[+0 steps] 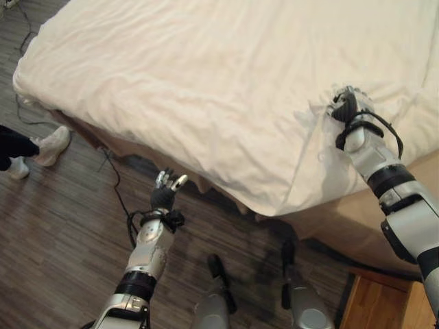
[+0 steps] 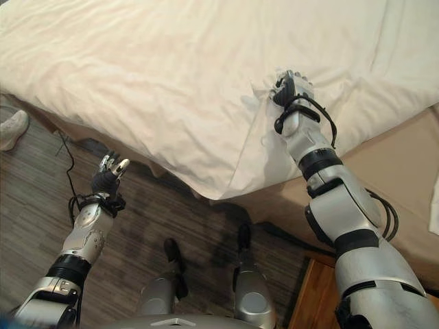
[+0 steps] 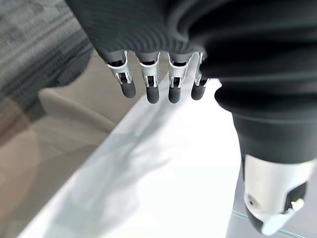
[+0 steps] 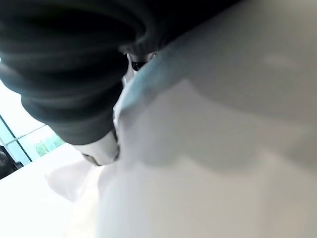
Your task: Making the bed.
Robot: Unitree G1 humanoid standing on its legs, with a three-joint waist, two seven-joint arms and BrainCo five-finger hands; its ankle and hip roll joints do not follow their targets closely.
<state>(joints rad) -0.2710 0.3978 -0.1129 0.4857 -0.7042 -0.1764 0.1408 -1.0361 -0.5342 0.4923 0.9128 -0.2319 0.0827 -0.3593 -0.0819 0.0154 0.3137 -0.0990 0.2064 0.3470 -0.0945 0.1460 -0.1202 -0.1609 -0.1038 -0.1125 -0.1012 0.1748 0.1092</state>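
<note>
The white duvet (image 1: 226,82) is lying spread over the bed (image 2: 405,171), its near corner drooping off the mattress edge toward the wood-look floor (image 1: 62,226). The right hand (image 2: 291,89) is sitting on top of the duvet just in from that hanging corner, with the cloth bunching into a small ridge around it — its fingers are buried in the fabric, so whether they are pinching it or merely pressing down cannot be told. The left hand (image 1: 164,190) is hovering over the floor beside the bed's edge, below the overhang, with fingers straight and spread, holding nothing; its wrist view is showing those dark-tipped fingers (image 3: 152,91) hanging free above pale cloth.

A person's white shoes (image 1: 44,151) are standing on the floor off the left side of the bed.

The step in hand looks like drawing this corner flat. To do it well, the right hand should be pulling along the duvet's surface toward the corner rather than lifting — lifting would only deepen the ridge. The left hand could be coming up under the overhang to take the loose edge, so both are tensioning the cloth together and the creases fanning out from the right hand smooth away.
</note>
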